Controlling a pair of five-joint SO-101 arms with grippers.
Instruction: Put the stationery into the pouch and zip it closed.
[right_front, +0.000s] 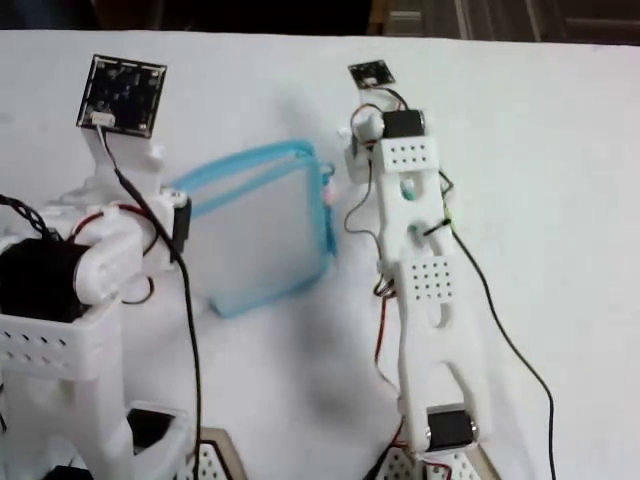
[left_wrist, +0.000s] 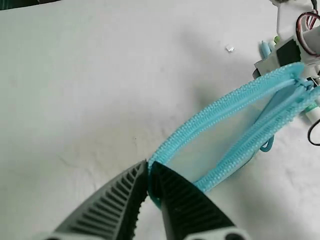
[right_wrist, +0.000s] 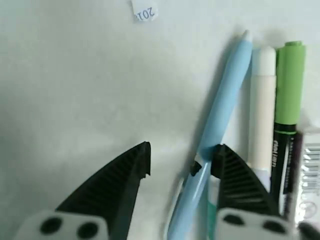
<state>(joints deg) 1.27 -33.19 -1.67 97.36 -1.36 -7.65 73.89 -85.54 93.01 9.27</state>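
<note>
The left end effector (left_wrist: 149, 168) is pinched onto one end of the pouch (left_wrist: 225, 102), whose mouth gapes. The right end effector (right_wrist: 183, 150) stands wide, one finger touching a blue pen (right_wrist: 225, 95). Beside it, a white pen (right_wrist: 262, 100) and a green pen (right_wrist: 289, 85) are partly hidden behind that finger.

White table (right_front: 560, 150), small paper label (right_wrist: 145, 12)

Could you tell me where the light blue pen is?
Right wrist view: the light blue pen lies between the right gripper's open fingers, beside a white pen.
</note>
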